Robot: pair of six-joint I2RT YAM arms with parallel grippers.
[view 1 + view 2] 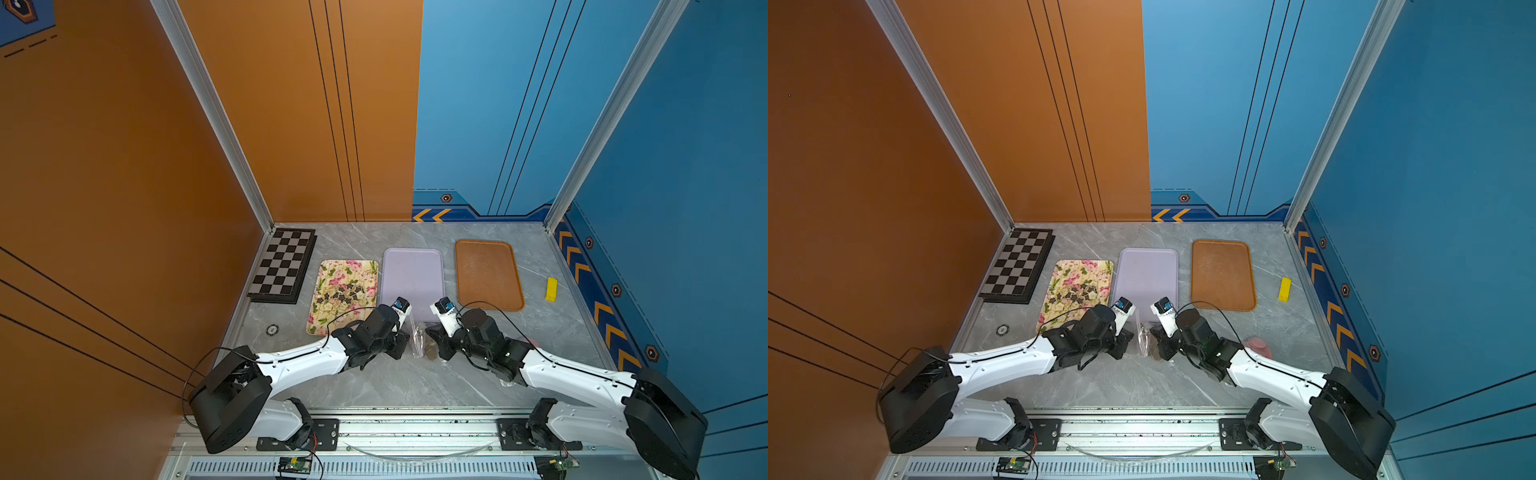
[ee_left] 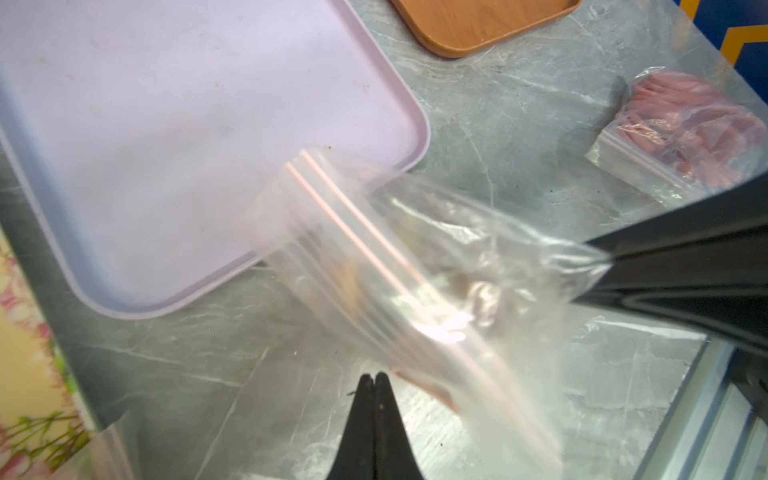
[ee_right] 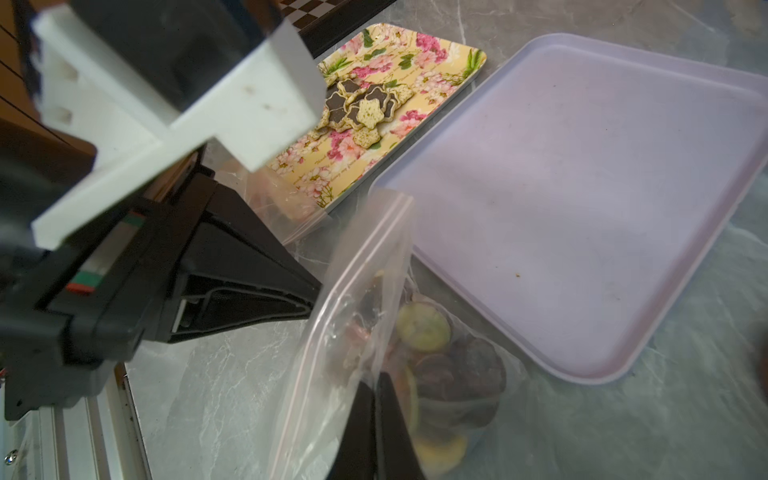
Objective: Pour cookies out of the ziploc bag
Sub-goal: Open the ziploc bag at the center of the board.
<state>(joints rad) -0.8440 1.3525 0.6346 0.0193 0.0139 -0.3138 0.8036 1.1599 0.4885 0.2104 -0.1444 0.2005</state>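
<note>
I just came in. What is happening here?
The two arms work on a ziploc bag of round cookies beside the lilac tray. The right gripper has its fingers shut on the bag; the left gripper is shut at the bag's rim, but whether it pinches plastic is unclear. These cookies are not yet poured out. Star cookies lie on the floral tray.

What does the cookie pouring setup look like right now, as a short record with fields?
Ziploc bag: between the two grippers
Cookies: round ones, inside the bag
Left gripper: shut at the bag's zip edge, hold unclear
Right gripper: shut on the bag
Lilac tray: just beyond the bag, no cookies on it
Floral tray: star cookies on it
</note>
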